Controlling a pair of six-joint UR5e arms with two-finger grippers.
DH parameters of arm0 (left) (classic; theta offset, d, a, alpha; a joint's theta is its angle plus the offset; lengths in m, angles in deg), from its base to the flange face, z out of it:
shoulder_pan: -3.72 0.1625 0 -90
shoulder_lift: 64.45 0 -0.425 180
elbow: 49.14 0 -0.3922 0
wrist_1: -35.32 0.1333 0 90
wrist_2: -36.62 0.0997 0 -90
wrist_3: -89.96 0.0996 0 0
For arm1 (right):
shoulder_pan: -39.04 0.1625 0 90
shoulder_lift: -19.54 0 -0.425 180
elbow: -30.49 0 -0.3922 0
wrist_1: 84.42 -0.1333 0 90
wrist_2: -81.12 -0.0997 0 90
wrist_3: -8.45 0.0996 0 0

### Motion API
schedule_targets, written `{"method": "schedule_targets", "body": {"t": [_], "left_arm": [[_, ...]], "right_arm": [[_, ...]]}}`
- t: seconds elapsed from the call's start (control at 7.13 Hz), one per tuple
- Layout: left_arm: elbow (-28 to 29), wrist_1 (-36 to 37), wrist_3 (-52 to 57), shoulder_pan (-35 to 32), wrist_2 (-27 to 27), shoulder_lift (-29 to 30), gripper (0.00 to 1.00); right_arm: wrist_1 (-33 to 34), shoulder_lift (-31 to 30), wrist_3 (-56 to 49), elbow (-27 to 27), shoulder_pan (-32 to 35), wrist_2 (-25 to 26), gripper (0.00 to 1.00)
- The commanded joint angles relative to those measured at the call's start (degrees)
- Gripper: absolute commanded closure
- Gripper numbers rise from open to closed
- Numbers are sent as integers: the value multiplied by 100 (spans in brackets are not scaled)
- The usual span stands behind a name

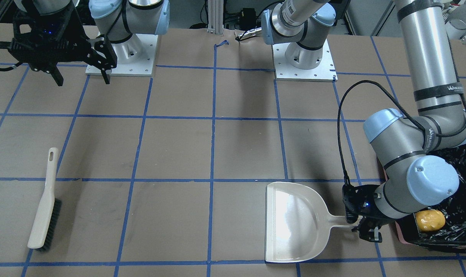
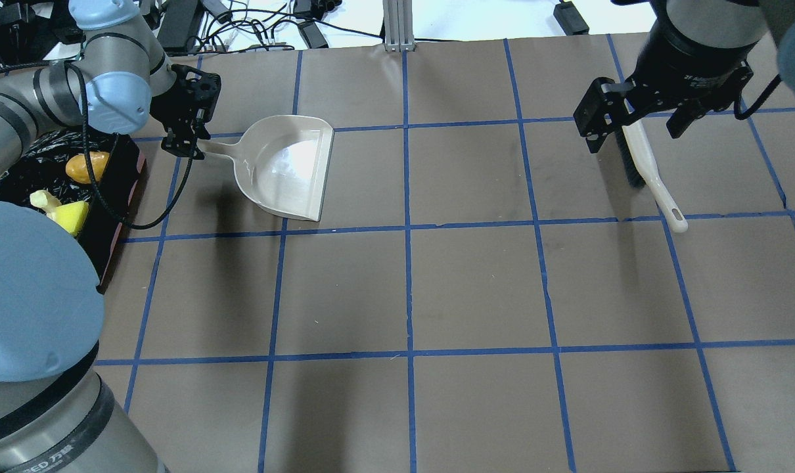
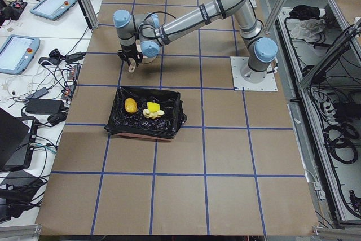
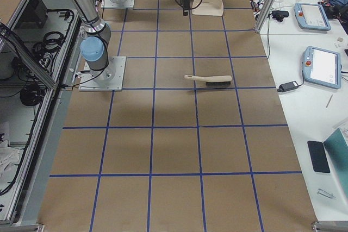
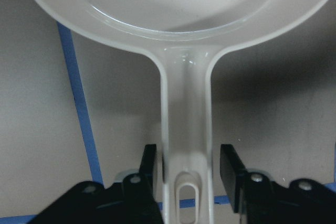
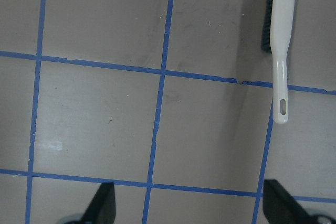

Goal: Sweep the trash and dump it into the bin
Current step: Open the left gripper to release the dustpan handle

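Note:
The bin (image 2: 118, 217), lined with a black bag, stands at the table's left end. Inside it lie the trash pieces: a brown-yellow lump (image 2: 87, 166), a yellow sponge (image 2: 72, 217) and a pale foam scrap (image 2: 43, 199). The beige dustpan (image 2: 286, 167) rests flat on the table beside the bin, nothing in it. My left gripper (image 5: 187, 166) is open, one finger on each side of the dustpan's handle, with small gaps showing. High above the table's right side my right gripper (image 2: 634, 131) hangs open and holds nothing.
A beige brush (image 1: 44, 207) with black bristles lies on the table under the right arm. Both arm bases (image 1: 121, 54) sit at the robot's edge. Blue tape lines grid the brown table cover.

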Motion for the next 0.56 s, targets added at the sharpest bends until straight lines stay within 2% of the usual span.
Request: {"method": "schedule_targets", "body": {"t": [0.0, 0.14, 0.42], "left_arm": [[170, -159, -842, -18, -478, -251, 47], [215, -465, -1203, -209, -409, -400, 45], [495, -1122, -3228, -500, -67, -760, 34]], "right_arm": [[4, 0, -3, 0, 4, 0, 0], [5, 0, -3, 0, 4, 0, 0], [13, 0, -3, 0, 4, 0, 0]]}}
